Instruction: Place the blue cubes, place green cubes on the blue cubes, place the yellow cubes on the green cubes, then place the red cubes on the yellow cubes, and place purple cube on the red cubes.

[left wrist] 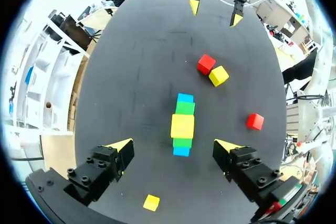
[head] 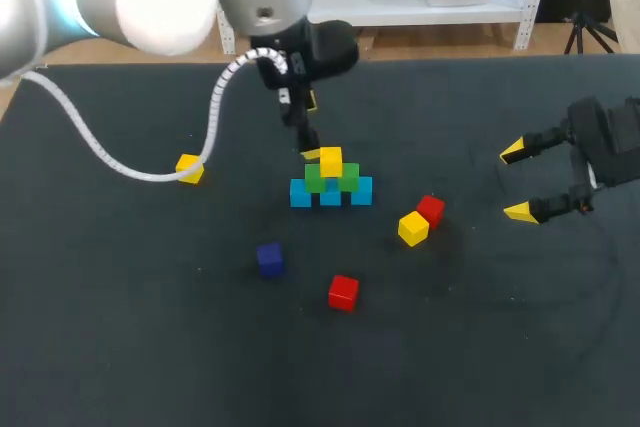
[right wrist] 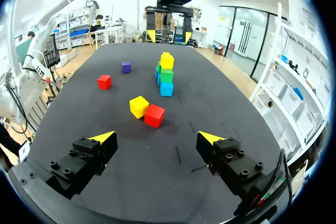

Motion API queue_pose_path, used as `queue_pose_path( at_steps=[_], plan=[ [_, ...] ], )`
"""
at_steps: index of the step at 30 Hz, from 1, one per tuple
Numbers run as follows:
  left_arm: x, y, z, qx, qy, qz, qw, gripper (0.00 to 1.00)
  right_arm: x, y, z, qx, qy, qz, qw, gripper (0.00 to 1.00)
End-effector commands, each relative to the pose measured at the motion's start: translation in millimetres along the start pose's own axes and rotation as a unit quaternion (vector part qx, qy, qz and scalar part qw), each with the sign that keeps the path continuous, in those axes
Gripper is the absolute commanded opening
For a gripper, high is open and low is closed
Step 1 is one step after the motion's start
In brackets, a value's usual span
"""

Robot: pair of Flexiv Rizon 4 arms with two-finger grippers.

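A pyramid stands mid-table: a row of blue cubes, green cubes on them, and one yellow cube on top. My left gripper hangs just above and behind it, open, its tips well clear of the top yellow cube. Loose cubes lie around: a yellow cube at the left, a purple cube, a red cube, and a red cube touching a yellow cube. My right gripper stays open at the right, empty, facing the red and yellow pair.
The dark table top carries only the cubes. A white cable from my left arm droops over the table's left part, close to the loose yellow cube there.
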State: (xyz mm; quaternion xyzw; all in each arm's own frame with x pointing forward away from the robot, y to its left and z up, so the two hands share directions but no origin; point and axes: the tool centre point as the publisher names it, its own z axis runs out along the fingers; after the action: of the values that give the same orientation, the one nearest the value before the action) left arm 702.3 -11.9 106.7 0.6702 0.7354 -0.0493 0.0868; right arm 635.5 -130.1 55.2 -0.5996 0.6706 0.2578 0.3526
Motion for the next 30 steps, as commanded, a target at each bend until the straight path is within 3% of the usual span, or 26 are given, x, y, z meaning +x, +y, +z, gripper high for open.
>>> queue_pose_path(
  at_steps=[1,13,23,30],
  plan=[
    [22.3,-13.5,-8.6,-0.021,-0.017,-0.009,1.000,1.00,0.5,0.0,0.3,0.000,-0.001,0.000,1.000,1.00],
    [85.3,-7.7,4.6,-0.017,0.019,-0.001,1.000,1.00,0.5,0.0,0.3,0.000,-0.001,0.000,1.000,1.00],
    [157.0,15.5,17.9,-0.013,0.053,0.019,0.998,1.00,0.5,0.0,0.3,0.000,-0.001,0.000,1.000,1.00],
    [188.6,30.9,30.1,-0.002,0.079,0.052,0.995,1.00,0.5,0.0,0.3,0.000,-0.001,0.000,1.000,1.00]
  ],
)
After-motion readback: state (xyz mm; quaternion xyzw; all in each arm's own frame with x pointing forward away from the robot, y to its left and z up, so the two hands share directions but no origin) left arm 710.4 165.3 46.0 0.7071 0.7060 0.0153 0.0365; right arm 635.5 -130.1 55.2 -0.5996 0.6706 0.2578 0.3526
